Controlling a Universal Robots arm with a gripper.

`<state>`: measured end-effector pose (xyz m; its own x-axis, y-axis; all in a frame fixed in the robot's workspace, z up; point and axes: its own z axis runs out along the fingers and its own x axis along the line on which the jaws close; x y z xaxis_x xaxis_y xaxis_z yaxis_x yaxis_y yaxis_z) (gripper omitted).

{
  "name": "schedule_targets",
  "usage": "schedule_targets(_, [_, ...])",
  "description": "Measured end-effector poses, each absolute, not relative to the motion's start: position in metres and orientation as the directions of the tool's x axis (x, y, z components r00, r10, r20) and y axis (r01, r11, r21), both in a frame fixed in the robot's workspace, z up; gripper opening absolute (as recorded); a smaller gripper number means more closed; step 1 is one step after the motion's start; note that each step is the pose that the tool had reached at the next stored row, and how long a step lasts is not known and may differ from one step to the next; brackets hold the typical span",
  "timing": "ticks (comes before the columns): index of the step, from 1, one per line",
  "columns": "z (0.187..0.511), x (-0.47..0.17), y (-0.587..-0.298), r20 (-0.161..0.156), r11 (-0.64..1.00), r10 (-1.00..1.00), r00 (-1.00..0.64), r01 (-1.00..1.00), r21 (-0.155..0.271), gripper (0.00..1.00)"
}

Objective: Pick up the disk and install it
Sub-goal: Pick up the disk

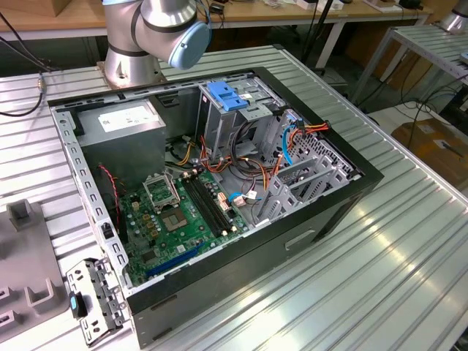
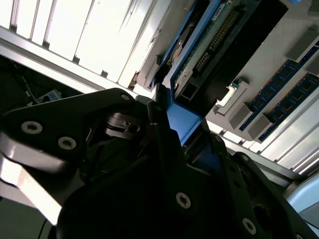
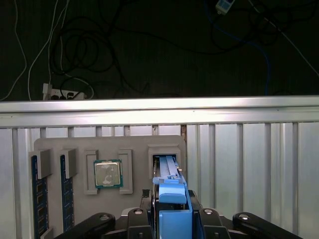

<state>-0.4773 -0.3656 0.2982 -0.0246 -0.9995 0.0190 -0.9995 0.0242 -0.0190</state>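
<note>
Furthest to the exterior view's left, a grey tray (image 1: 14, 256) with raised blocks is laid on a ribbed metal table (image 1: 365, 292). Just beside the tray, a metal bracket (image 1: 95, 296) with a small blue clip is laid flat. Further from the tray, towards the exterior view's right, an open black computer case (image 1: 219, 292) is set down, with its green motherboard (image 1: 183, 219) and bundled cables exposed. The base of the robot arm (image 1: 157, 29) is mounted well apart from the tray, behind the case. In the first wrist view the tray (image 3: 79, 144) is seen with two memory modules (image 3: 37, 199) seated in its recesses, then a processor (image 3: 108, 174), then the disk (image 3: 169, 172), stood on edge in the tray's end slot. The disk's blue carrier edge is clamped by the gripper (image 3: 172, 204), whose black fingers (image 3: 149, 209) are closed against both its sides. In the second wrist view the gripper (image 2: 182, 122) is shown pinching that blue edge, and the disk (image 2: 199, 45) is seen by its green circuit-board face.
</note>
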Motion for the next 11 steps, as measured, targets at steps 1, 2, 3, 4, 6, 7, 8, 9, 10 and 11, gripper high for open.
schedule_targets(1, [0.2982,-0.4773,-0.3656,0.019,0.024,-1.0,-0.025,-1.0,-0.019,0.37])
schedule_targets(2, [0.2982,-0.4773,-0.3656,0.019,0.024,-1.0,-0.025,-1.0,-0.019,0.37])
schedule_targets(3, [0.2982,-0.4773,-0.3656,0.019,0.024,-1.0,-0.025,-1.0,-0.019,0.37])
schedule_targets(4, [0.2982,-0.4773,-0.3656,0.019,0.024,-1.0,-0.025,-1.0,-0.019,0.37])
schedule_targets(6, [0.2982,-0.4773,-0.3656,0.019,0.024,-1.0,-0.025,-1.0,-0.019,0.37])
schedule_targets(7, [0.2982,-0.4773,-0.3656,0.019,0.024,-1.0,-0.025,-1.0,-0.019,0.37])
schedule_targets(8, [0.2981,-0.4773,-0.3656,0.019,0.024,-1.0,-0.025,-1.0,-0.019,0.37])
schedule_targets(9, [0.2979,-0.4773,-0.3656,0.019,0.024,-1.0,-0.025,-1.0,-0.019,0.37])
schedule_targets(10, [0.2979,-0.4773,-0.3656,0.019,0.024,-1.0,-0.025,-1.0,-0.019,0.37])
schedule_targets(11, [0.2979,-0.4773,-0.3656,0.019,0.024,-1.0,-0.025,-1.0,-0.019,0.37])
